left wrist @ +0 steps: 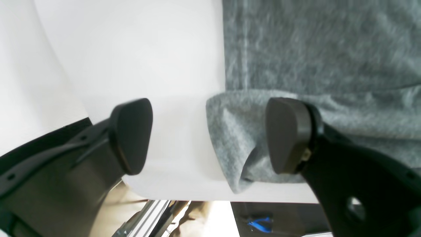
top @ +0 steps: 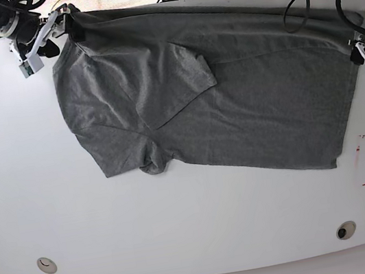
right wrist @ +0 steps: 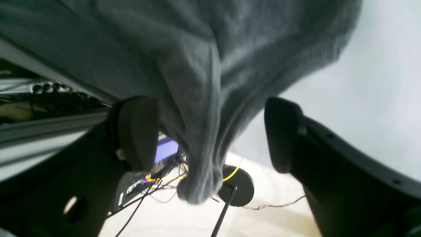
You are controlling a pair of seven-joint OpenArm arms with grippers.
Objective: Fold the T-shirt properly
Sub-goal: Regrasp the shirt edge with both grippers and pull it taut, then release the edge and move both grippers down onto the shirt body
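Base view, left to right. Right gripper (top: 69,24) sits at the far-left corner of the white table (top: 21,169), at the shoulder end of the T-shirt (top: 231,94). In the right wrist view its jaws stand apart on either side of a hanging bunch of grey fabric (right wrist: 200,144) that droops over the table edge; the pads don't touch the cloth, so it's released, nothing held.

The T-shirt lies spread across the far half of the table. One sleeve (top: 180,75) is folded in over the chest, and the near-left part is rumpled with a small curl (top: 152,164) at its edge.

Left gripper (top: 362,51) is at the far-right edge by the hem end. Left wrist view: jaws wide apart, one pad over bare table, the other over a rolled corner of the hem (left wrist: 230,144). Released too, corner not pinched.

Judged step: both arms are lining up on the far-edge corners for a fold grasp, with no clean fold made yet. Next move calls for each gripper to close on its bunch, taking the full cloth thickness, then lift together and carry the far edge toward the near one without dragging the body.
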